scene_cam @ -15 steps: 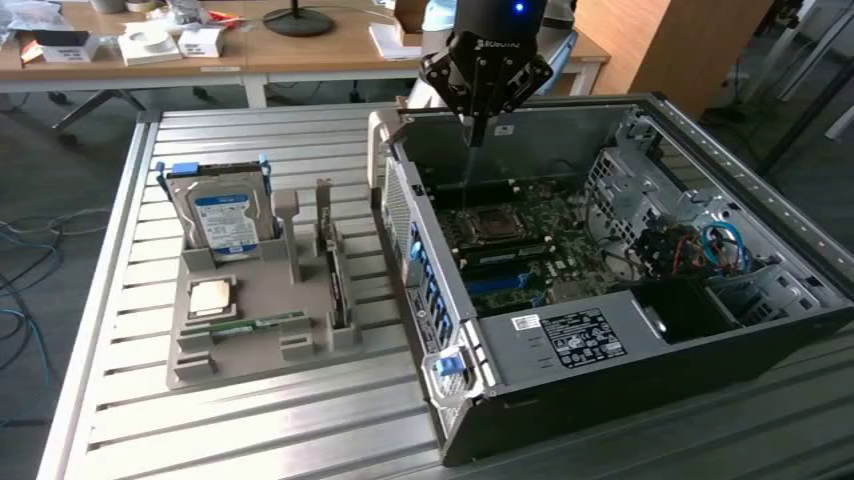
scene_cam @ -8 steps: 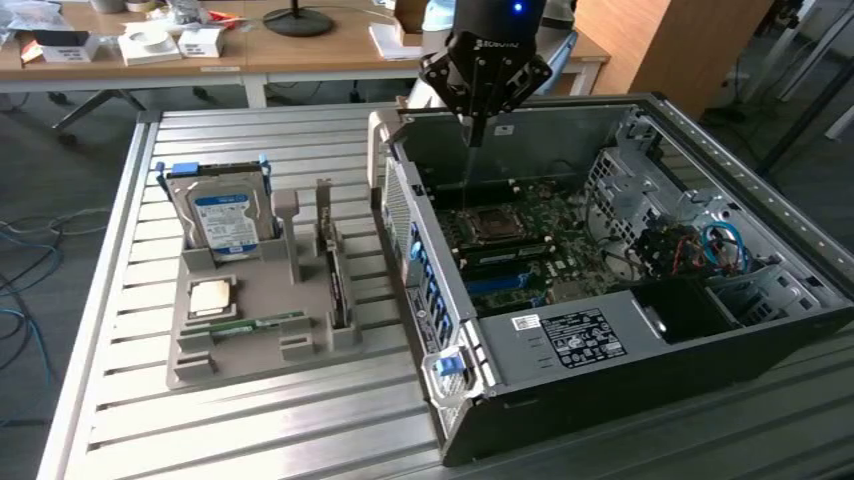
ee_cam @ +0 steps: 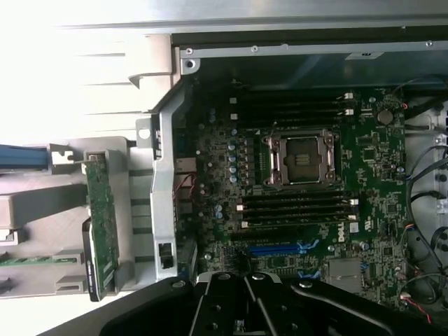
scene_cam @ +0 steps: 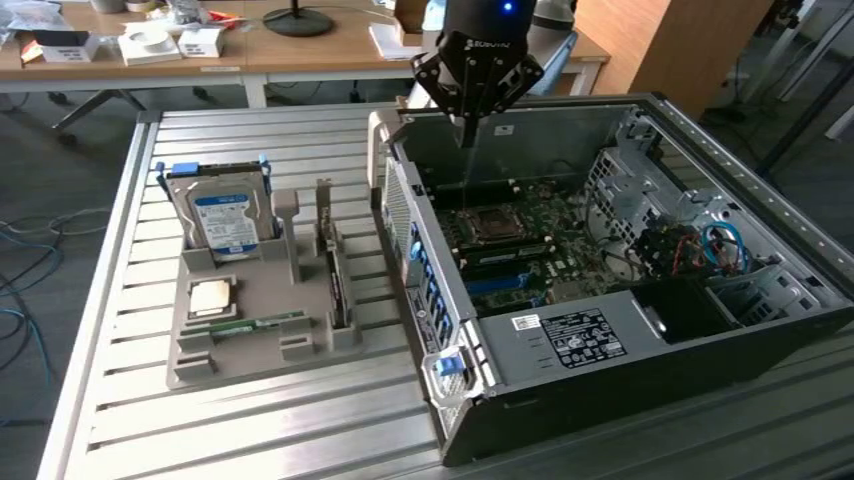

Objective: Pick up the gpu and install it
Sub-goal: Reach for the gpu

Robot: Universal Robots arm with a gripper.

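Hard drive (scene_cam: 222,218): upright in the grey holder (scene_cam: 247,358), the item farthest from the computer case (scene_cam: 627,405), on the exterior view's left.
Memory stick (scene_cam: 256,323): stands on its long edge in the holder, farther from the case than the gpu.
Gpu (scene_cam: 335,278): stands on its long edge in the holder slot nearest the case, close to the case's outer wall and not yet lifted.
Gpu handling: probably light and stiff, but fragile (bare board, small parts, contact edge facing down). The exposed top edge looks like the safest place to take hold, near the middle so the card hangs level. Pinch across the thin board and pull straight up out of the slot.
Gripper (scene_cam: 467,135): hangs over the far end of the open case, fingers pressed together to a point with nothing between them, well apart from the gpu.
Motherboard (scene_cam: 534,240): lies flat inside the case, with no card standing in it. A blue slot (scene_cam: 501,283) lies on its near side.
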